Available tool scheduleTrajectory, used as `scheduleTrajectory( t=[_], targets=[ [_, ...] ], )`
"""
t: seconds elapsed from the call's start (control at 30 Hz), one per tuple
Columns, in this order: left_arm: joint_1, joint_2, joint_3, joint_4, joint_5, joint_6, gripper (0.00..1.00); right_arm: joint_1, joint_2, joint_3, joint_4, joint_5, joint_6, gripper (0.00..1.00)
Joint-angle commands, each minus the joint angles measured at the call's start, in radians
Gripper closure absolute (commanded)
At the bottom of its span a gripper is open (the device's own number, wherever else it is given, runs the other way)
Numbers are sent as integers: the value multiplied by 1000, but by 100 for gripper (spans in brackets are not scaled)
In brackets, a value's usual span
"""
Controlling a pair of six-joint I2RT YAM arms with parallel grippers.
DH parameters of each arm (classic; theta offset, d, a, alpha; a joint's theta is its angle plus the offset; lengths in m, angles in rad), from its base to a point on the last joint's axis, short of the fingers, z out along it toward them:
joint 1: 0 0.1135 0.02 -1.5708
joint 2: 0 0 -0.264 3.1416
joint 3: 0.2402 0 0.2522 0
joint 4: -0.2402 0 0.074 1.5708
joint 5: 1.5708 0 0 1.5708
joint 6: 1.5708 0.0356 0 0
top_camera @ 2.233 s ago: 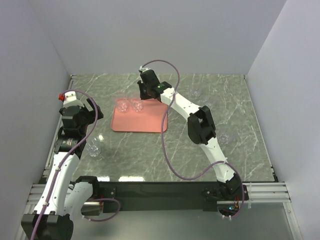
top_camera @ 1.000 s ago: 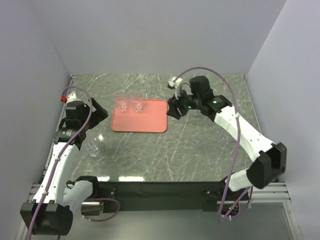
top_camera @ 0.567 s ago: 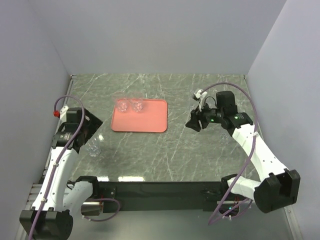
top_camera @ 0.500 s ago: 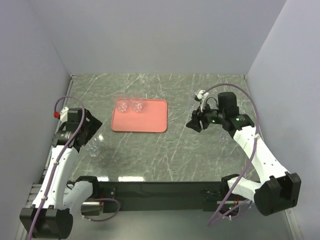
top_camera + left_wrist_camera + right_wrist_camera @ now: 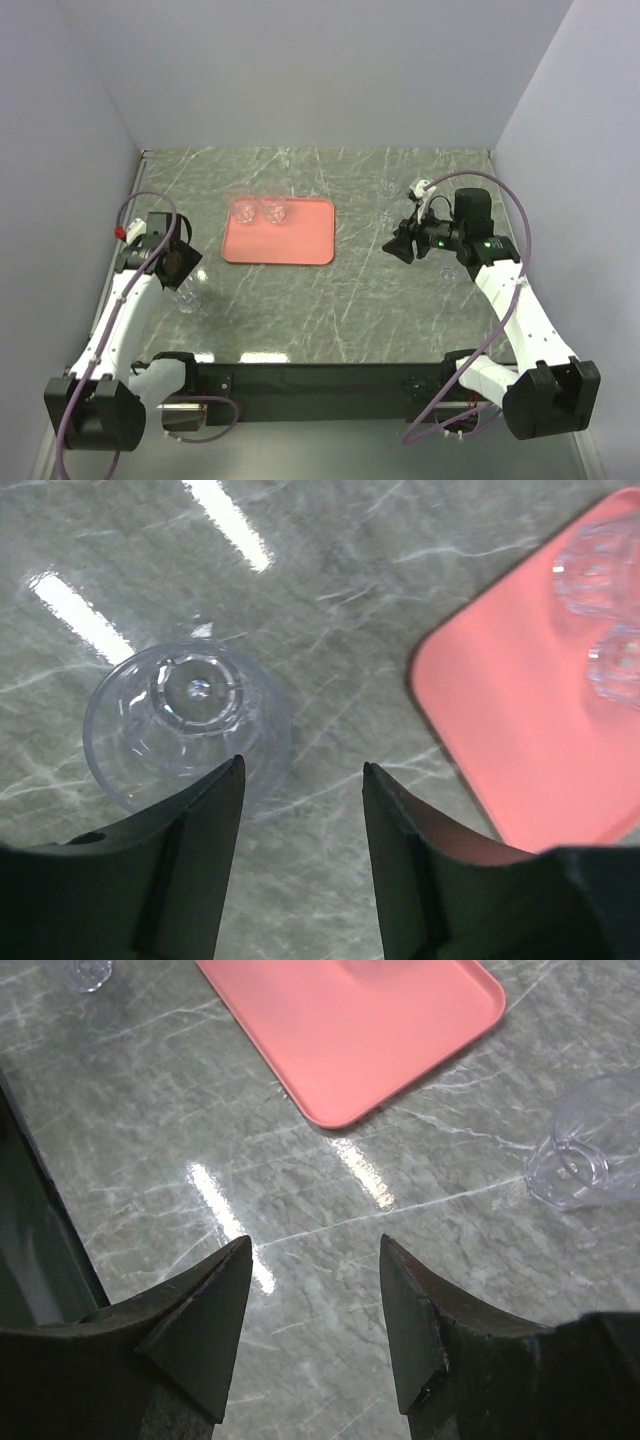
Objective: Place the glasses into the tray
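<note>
Marble tabletop (image 5: 350, 290) — pink tray (image 5: 300, 240) holds two glasses (image 5: 243, 210), far-left corner.

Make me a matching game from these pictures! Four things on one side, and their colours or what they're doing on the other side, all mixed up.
Things:
1. tray
2. glass by the left gripper
3. right gripper
4. table

Match with:
A. open, holding nothing
B. grey marble pattern
C. salmon pink
D. clear, on the table outside the tray

Pairs: 1-C, 2-D, 3-A, 4-B
</note>
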Motion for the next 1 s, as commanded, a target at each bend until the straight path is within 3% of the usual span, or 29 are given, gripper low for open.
scheduleTrajectory(
  t=[0.0, 0.27, 0.67, 0.83, 0.97],
  targets=[
    [-2, 60, 38, -35, -46, -17, 44, -23, -29, -15, 41, -36, 9, 39],
    [-2, 166, 15, -41, -60, -20, 48, -46, -31, -19, 43, -50, 8, 39],
    [-2, 298, 30, -4, -60, -3, 92, -63, -34, -23, 43, -51, 9, 39],
    [-3, 280, 64, -9, -92, 39, 100, -69, -37, -23, 44, -54, 8, 39],
    [-5, 229, 93, 35, -66, 147, 100, -75, -37, -24, 41, -50, 4, 39]
  ],
)
